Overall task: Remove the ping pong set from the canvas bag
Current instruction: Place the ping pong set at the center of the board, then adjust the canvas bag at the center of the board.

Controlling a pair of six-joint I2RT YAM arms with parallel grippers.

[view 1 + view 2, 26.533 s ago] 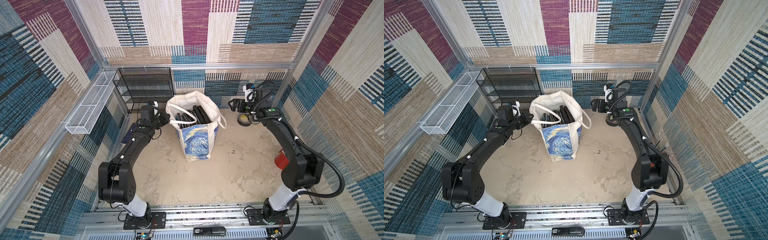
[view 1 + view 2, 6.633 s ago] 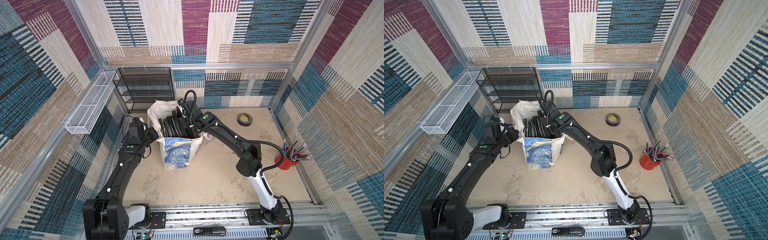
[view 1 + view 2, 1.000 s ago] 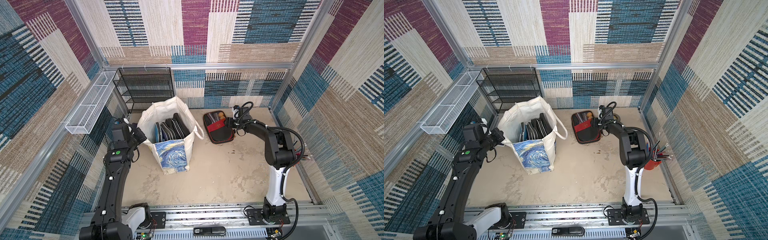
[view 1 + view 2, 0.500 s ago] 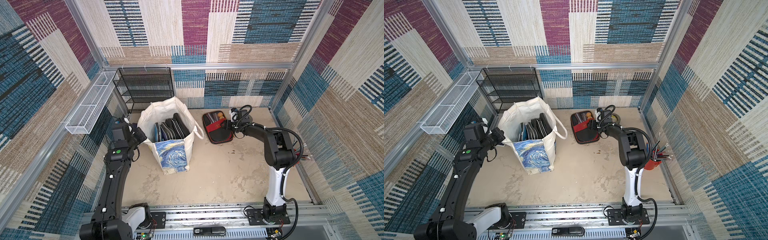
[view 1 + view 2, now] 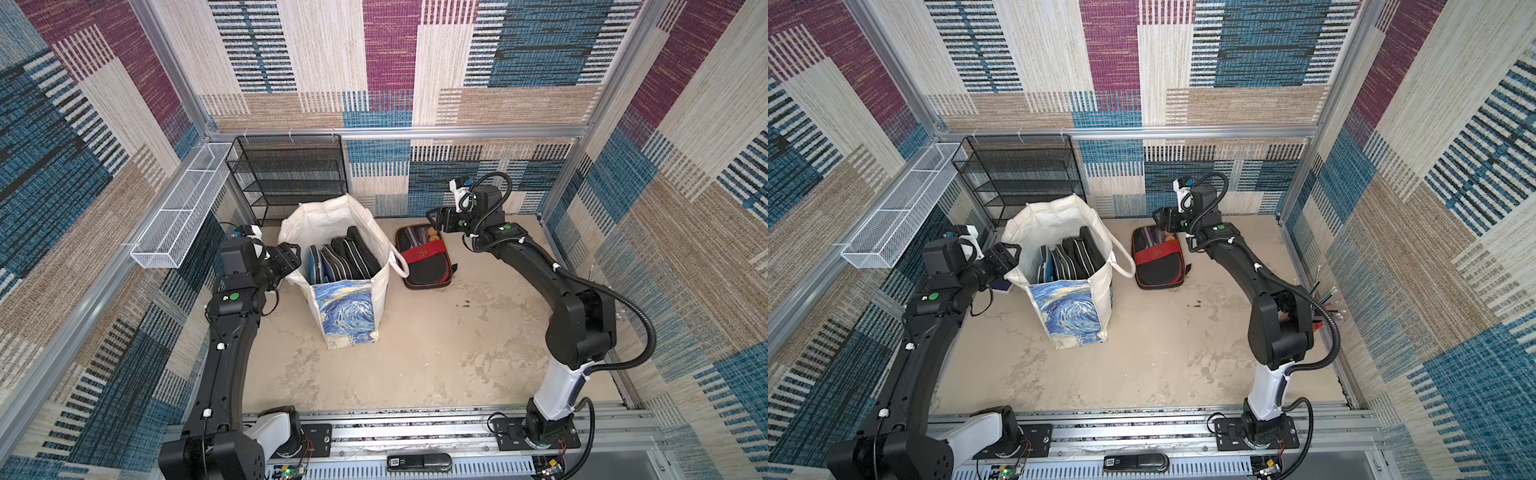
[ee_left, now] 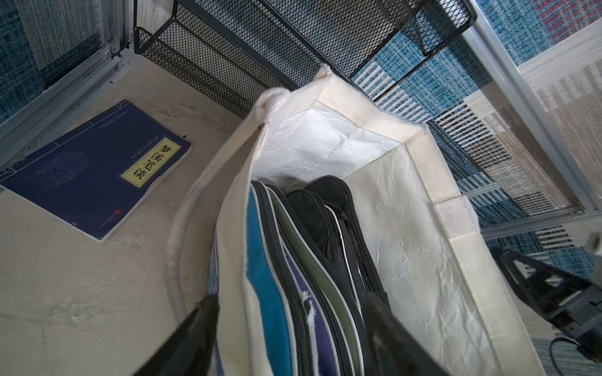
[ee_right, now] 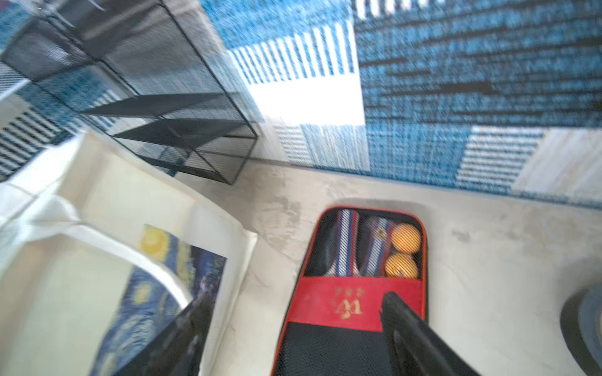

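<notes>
ping pong set (image 5: 426, 266) is out of the canvas bag (image 5: 353, 309), lying flat on the table (image 5: 415, 353) just beside the bag on the r arm's side. it's a red-trimmed black zip case w/ a red band across it. the mesh-window end points to the back wall, and in the r wrist view 2 orange balls (image 7: 405, 237) and striped paddle handles show through the mesh.

r gripper (image 5: 434, 218) hangs over that far end of the set. jaws spread wide, nothing between them. in the r wrist view one finger (image 7: 407, 325) overlaps the red band and the other sits toward the bag side. can't tell if either tip touches the case; from the top views it looks lifted off.

l gripper (image 5: 286, 259) is at the bag's opposite side, by the rim. jaws apart here too: in the l wrist view the bag's near wall runs up between the 2 fingers, not pinched.

bag stands upright, mouth open, starry print facing front. several dark flat cases (image 5: 340, 259) stand on edge inside. one handle loop droops toward the set. blue book (image 6: 94, 169) lies on the table next to the bag on the l arm's side, and a black mesh shelf (image 5: 291, 174) stands behind the bag.
</notes>
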